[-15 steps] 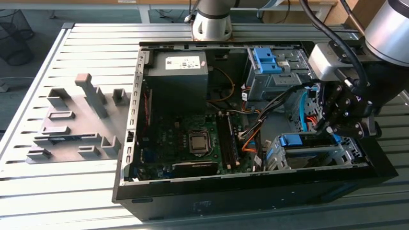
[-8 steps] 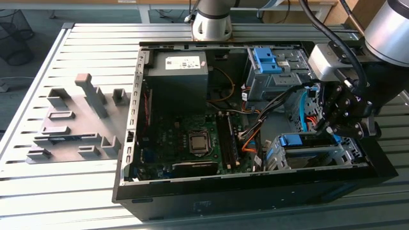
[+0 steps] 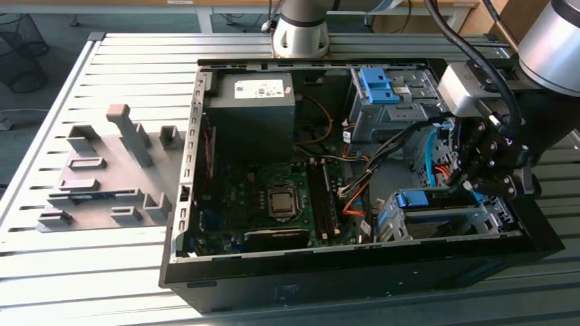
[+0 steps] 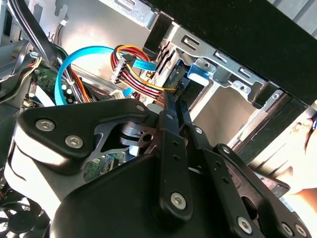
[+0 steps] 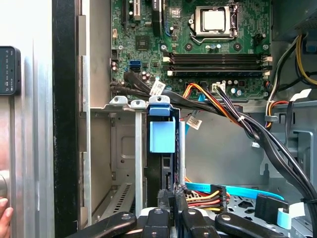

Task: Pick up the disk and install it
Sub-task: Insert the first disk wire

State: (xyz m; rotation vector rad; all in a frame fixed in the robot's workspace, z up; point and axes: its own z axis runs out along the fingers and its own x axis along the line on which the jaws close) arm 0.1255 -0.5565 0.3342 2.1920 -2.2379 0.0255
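Note:
The disk (image 3: 424, 199) sits edge-up in the metal drive cage (image 3: 453, 221) at the case's front corner, on the exterior view's right. Its bright blue carrier frame (image 5: 162, 136) shows between the cage rails, with the dark drive end (image 5: 166, 171) below the frame in the picture. In the second wrist view a corner of the blue frame (image 4: 200, 72) peeks out of the cage. My gripper (image 3: 460, 185) hangs over the cage with its fingers (image 5: 171, 198) nearly closed at the disk's connector end. The fingertips (image 4: 174, 106) stop with a small gap, most likely with something clamped between them.
The open computer case (image 3: 186, 204) holds a motherboard (image 3: 272, 197), a dark power supply box (image 3: 252, 102) and a blue bracket (image 3: 376, 85) in the far cage. Orange, black and blue cables (image 5: 233, 119) cross beside the cage. A grey fixture (image 3: 109, 170) lies outside. A hand (image 4: 302, 163) rests beyond the case wall.

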